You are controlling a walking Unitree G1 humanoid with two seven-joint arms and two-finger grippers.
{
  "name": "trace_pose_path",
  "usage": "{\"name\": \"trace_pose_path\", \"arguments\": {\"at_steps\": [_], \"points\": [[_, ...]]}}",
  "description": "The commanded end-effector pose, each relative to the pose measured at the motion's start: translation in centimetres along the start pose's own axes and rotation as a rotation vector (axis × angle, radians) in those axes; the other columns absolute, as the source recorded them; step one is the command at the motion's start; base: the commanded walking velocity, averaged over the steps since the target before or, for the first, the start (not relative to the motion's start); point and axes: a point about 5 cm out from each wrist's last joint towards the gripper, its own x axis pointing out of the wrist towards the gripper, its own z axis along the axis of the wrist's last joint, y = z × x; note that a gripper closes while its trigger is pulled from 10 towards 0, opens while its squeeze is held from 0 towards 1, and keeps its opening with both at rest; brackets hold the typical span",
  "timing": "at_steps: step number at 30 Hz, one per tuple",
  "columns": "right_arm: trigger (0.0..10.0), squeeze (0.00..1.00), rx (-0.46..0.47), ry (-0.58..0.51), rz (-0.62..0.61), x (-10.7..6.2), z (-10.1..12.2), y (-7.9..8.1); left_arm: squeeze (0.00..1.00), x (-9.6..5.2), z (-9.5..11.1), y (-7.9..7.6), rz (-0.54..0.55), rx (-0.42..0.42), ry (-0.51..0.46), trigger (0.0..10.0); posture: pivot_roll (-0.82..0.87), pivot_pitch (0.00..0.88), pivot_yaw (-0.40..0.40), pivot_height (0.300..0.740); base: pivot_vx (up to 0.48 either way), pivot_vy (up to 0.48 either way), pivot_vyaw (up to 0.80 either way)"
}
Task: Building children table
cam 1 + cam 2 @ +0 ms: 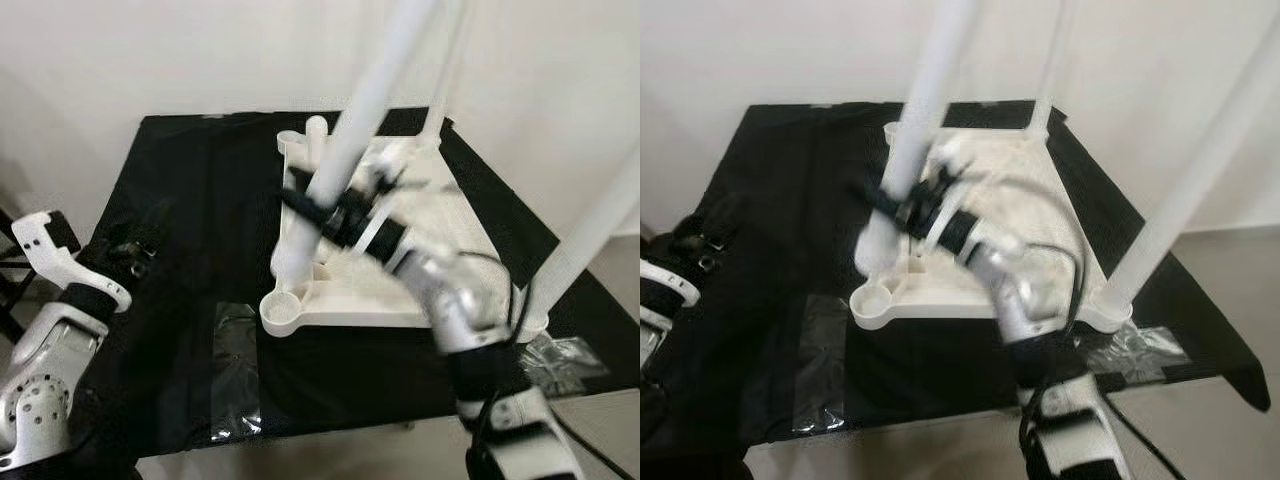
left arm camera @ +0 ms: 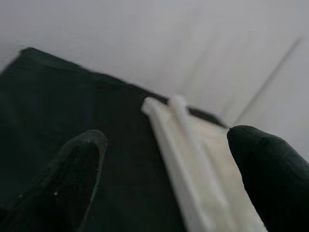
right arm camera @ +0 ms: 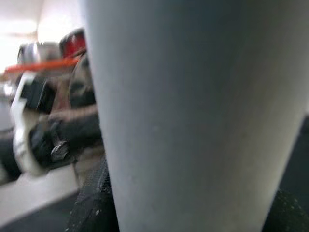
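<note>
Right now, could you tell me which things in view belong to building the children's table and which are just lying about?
Part of the job:
white tabletop, lying upside down
white leg held by the right gripper
two legs already standing in the tabletop's corners
left gripper, open, idle

Lying about:
clear plastic bags
black cloth
</note>
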Motion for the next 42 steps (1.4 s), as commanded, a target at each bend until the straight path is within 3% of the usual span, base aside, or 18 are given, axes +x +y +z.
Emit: {"name": "trace_pose_path", "arguments": {"at_steps": [1, 4, 8, 18, 22, 25, 27, 30, 32, 36, 42], "points": [[10.0, 0.0, -0.051, -0.002, 0.05, 0.1, 0.5, 0.7, 0.0, 0.3, 0.3, -0.2, 0.057, 0.151, 0.004, 10.0, 0.07, 0.085, -0.035, 0.74, 0.0, 0.0, 0.0], [10.0, 0.0, -0.076, 0.007, 0.088, 0.0, 0.5, 1.0, 0.0, 0.3, 0.5, -0.1, 0.088, 0.189, -0.005, 10.0, 0.07, 0.096, -0.036, 0.74, 0.0, 0.0, 0.27], [10.0, 0.0, -0.082, 0.002, 0.188, -0.3, 0.9, 1.9, 0.0, -0.1, 0.6, -0.4, 0.071, 0.322, 0.009, 10.0, 0.07, 0.125, -0.043, 0.74, 0.0, 0.0, 0.8], [10.0, 0.0, -0.123, 0.056, 0.333, -1.0, 1.4, 2.1, 0.0, -1.1, 0.9, -1.9, 0.023, 0.39, -0.023, 10.0, 0.08, 0.189, -0.063, 0.74, 0.0, 0.0, 0.8], [10.0, 0.0, -0.144, 0.079, 0.344, -0.7, 2.1, 1.1, 0.0, -1.8, 0.6, -3.3, -0.051, 0.401, -0.01, 10.0, 0.09, 0.219, -0.07, 0.74, 0.0, 0.0, 0.8], [10.0, 0.0, -0.144, 0.079, 0.344, -0.7, 2.1, 1.1, 0.0, -1.8, 0.6, -3.3, -0.051, 0.401, -0.01, 10.0, 0.09, 0.219, -0.07, 0.74, 0.0, 0.0, 0.79], [10.0, 0.0, -0.112, 0.097, 0.428, -1.8, 3.6, -0.2, 0.0, -2.3, -0.3, -4.8, -0.19, 0.437, 0.042, 10.0, 0.1, 0.248, -0.076, 0.74, 0.0, 0.0, 0.0], [10.0, 0.0, -0.092, 0.096, 0.464, -2.3, 4.1, -0.5, 0.0, -2.5, -0.4, -5.2, -0.219, 0.447, 0.053, 10.0, 0.1, 0.255, -0.076, 0.74, 0.0, 0.0, 0.0], [10.0, 0.0, -0.045, 0.117, 0.59, -4.1, 5.4, -1.1, 0.0, -2.8, -0.6, -5.8, -0.267, 0.479, 0.075, 10.0, 0.11, 0.27, -0.075, 0.74, 0.0, 0.0, 0.0], [10.0, 0.0, -0.027, 0.138, 0.667, -5.7, 6.9, -1.8, 0.0, -3.5, -0.8, -6.5, -0.335, 0.543, 0.104, 10.0, 0.11, 0.284, -0.069, 0.74, 0.0, 0.0, 0.0], [10.0, 0.0, -0.107, 0.186, 0.621, -6.1, 7.1, -2.8, 0.0, -4.2, -1.0, -7.1, -0.42, 0.587, 0.15, 10.0, 0.11, 0.302, -0.051, 0.74, 0.0, 0.0, 0.0]]}}
